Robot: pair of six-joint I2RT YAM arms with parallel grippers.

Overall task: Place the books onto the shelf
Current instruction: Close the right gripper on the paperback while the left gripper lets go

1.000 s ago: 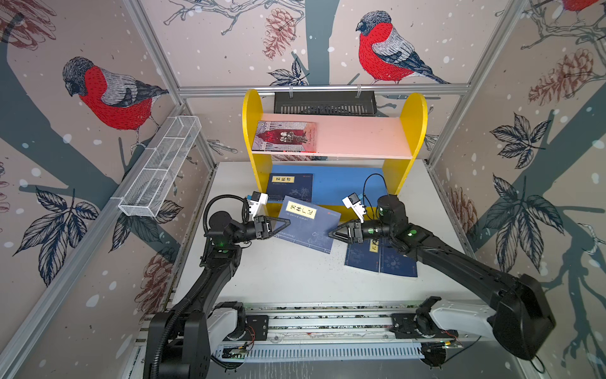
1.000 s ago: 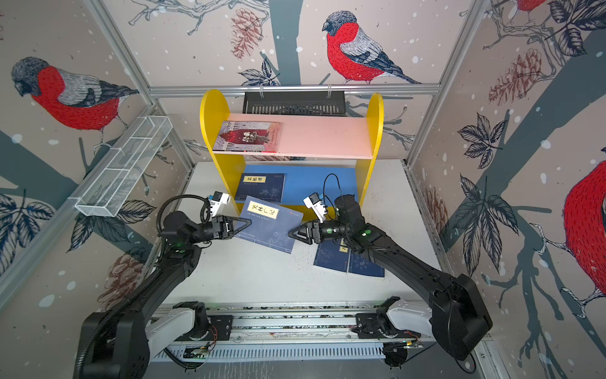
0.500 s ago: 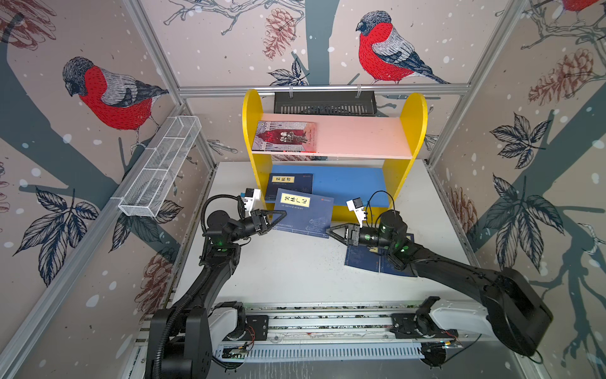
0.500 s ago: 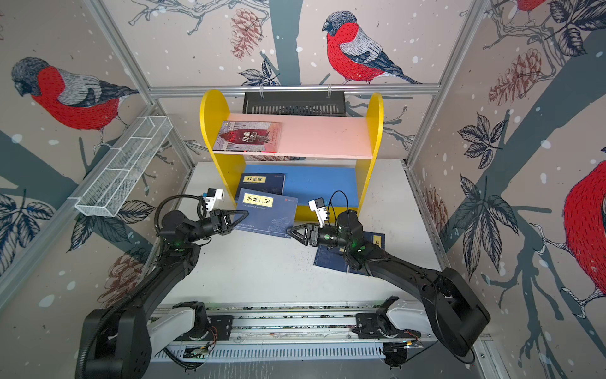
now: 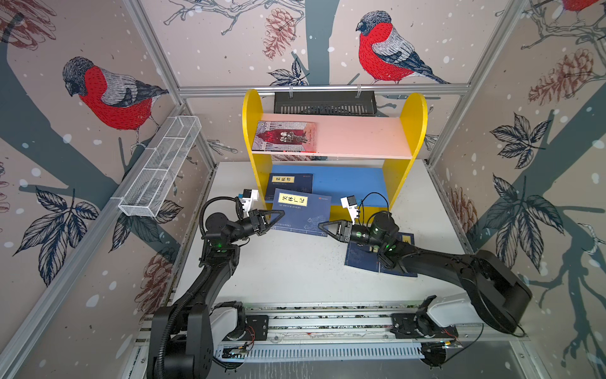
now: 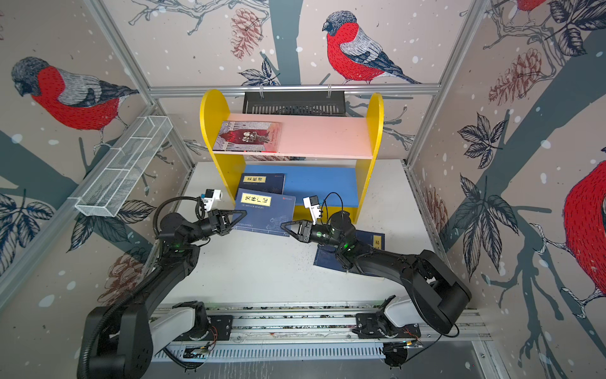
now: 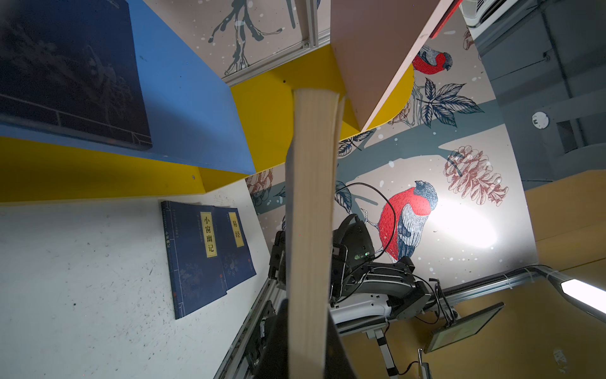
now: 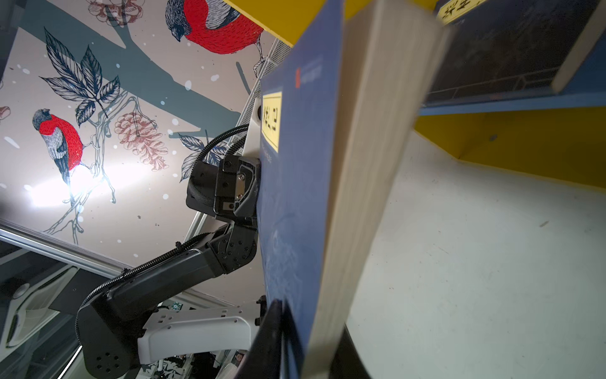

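Book: left gripper (seemingly right gripper)

Navy book at shelf front

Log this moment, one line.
left gripper: shut on navy book | right gripper: shut on same book | book: before blue lower board

— In both top views we lose most of the two table books under the right arm. Only parts of their yellow labels peek out.
— And the held book covers the near edge of the lower-board book.
— From the left wrist we see only its page edge, which hides the tips of the right gripper. The fingers of the left gripper run off the frame.
— In the right wrist view its far end is blurred. We cannot read the small print under its title.
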